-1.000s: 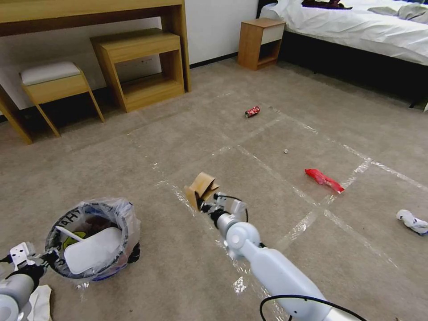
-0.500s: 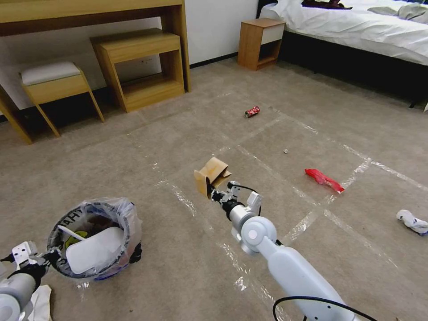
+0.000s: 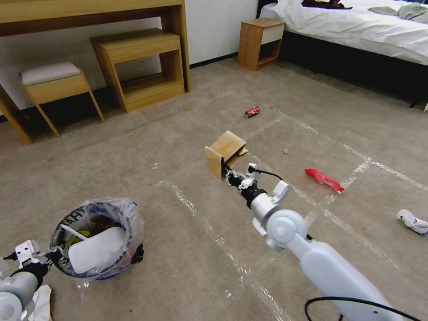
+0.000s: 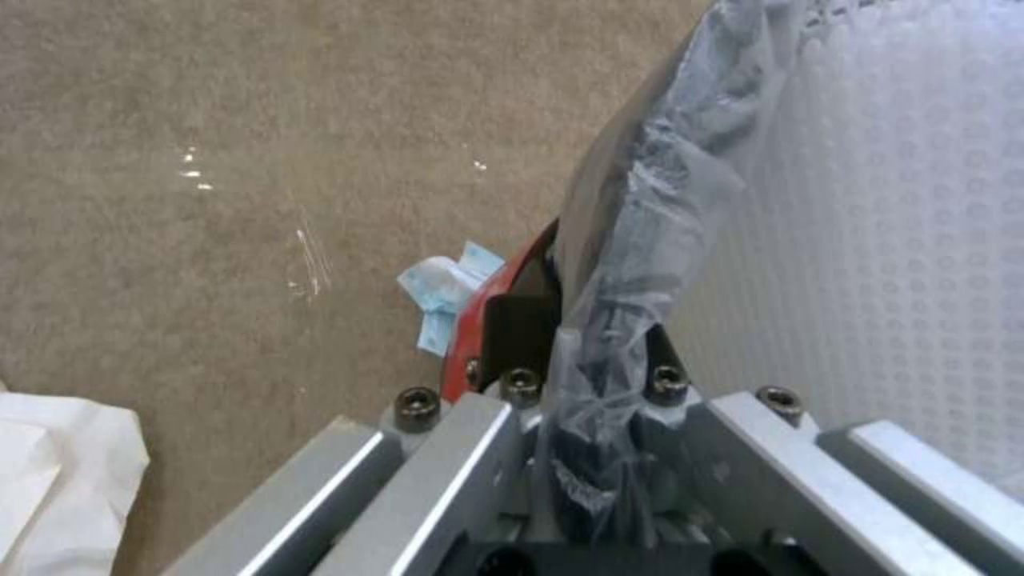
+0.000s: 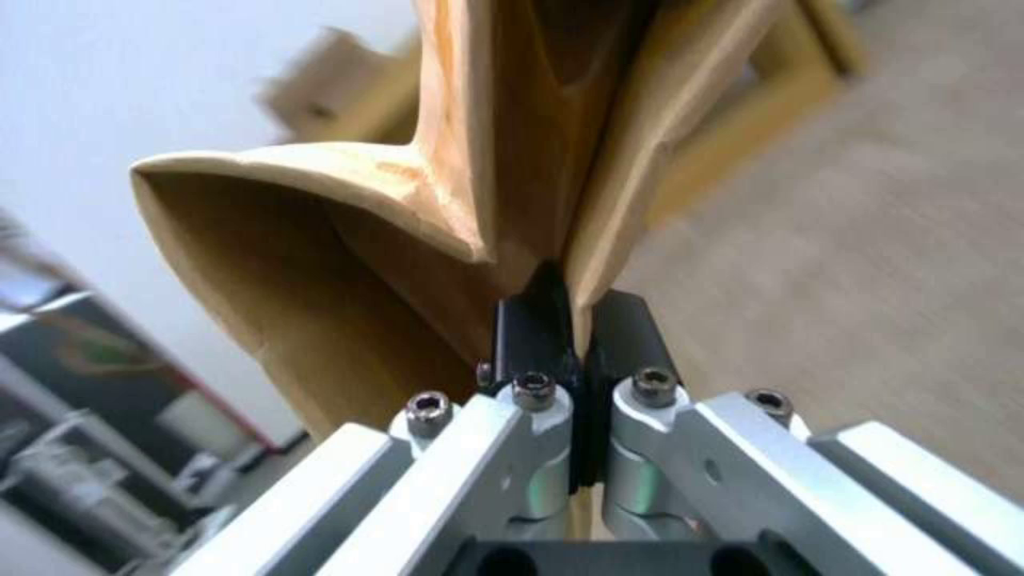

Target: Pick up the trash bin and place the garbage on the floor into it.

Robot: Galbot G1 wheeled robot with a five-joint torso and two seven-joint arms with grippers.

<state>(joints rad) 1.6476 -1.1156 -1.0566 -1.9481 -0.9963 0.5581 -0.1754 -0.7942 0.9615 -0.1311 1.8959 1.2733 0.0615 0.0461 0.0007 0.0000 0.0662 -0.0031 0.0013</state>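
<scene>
The head view looked down over the floor (image 3: 187,133); each wrist view sat close behind its pads (image 5: 534,328), sharing that carpet

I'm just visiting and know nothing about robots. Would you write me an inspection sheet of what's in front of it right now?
Surface: carpet crossed by clear tape strips.
Job's things: bin at the left, bag-lined, with a white slipper inside; tan carton lifted off the floor.
Clutter: red can, red wrapper, tissue on the floor.
Grippers: left gripper clamped on the bin's rim; right gripper shut on the carton.
Cables: black cable by the right wrist.
Surroundings: desk, stool, nightstand, bed.
</scene>
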